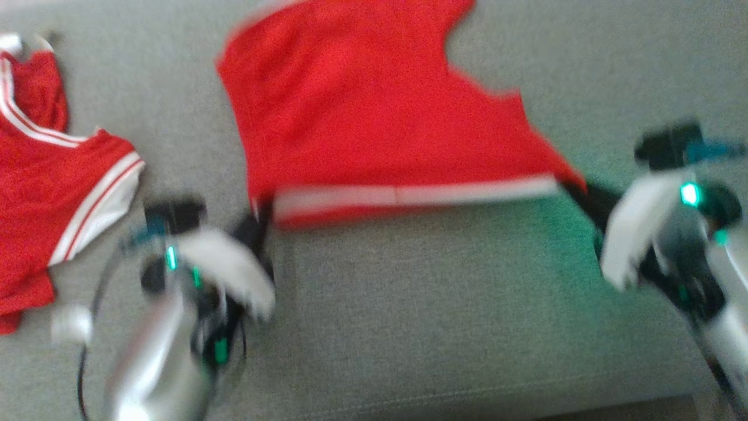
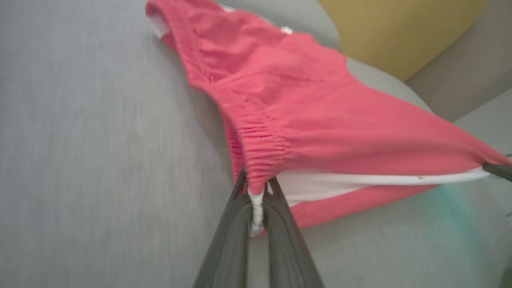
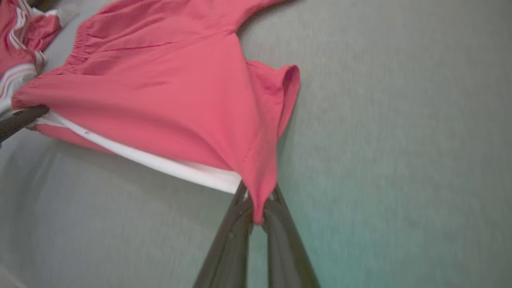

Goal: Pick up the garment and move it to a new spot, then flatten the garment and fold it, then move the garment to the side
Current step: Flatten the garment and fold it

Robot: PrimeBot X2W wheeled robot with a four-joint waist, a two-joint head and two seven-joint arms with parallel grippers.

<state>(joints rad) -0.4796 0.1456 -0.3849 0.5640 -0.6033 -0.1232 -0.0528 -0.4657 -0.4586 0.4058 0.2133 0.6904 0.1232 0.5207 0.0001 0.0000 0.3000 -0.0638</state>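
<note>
Left pincer (image 2: 256,188): closed on the near left corner of the red garment (image 1: 380,117), biting where the gathered elastic edge meets a white cord-like trim.
Right pincer (image 3: 258,196): clamped shut on the near right corner, with a narrow fold of red cloth pinched between its dark fingers.
Near edge: a white band runs taut from one pincer to the other and appears lifted just clear of the grey upholstered surface (image 1: 409,304), with shadow beneath it.
Where it lies: held at both near corners, the garment slopes away from the robot. Its far part seems to rest on the upholstery.
Look: bright red, thin and matte, apparently a pair of sports shorts. The left side has a puckered elastic edge, the far edge has a curved notch, and the cloth is mostly spread out with a few soft creases.
Handling: likely very light and limp. It should sag and bunch wherever it is unsupported, so the two corners are the sensible holds. The elastic corner looks thicker and surer, while the thin right fold could slip if tugged.
Far left: a second red garment (image 1: 41,175) with white stripes lies crumpled, apart from the shorts.
Beyond: a yellow cushion (image 2: 400,32) sits past the garment's far end.
</note>
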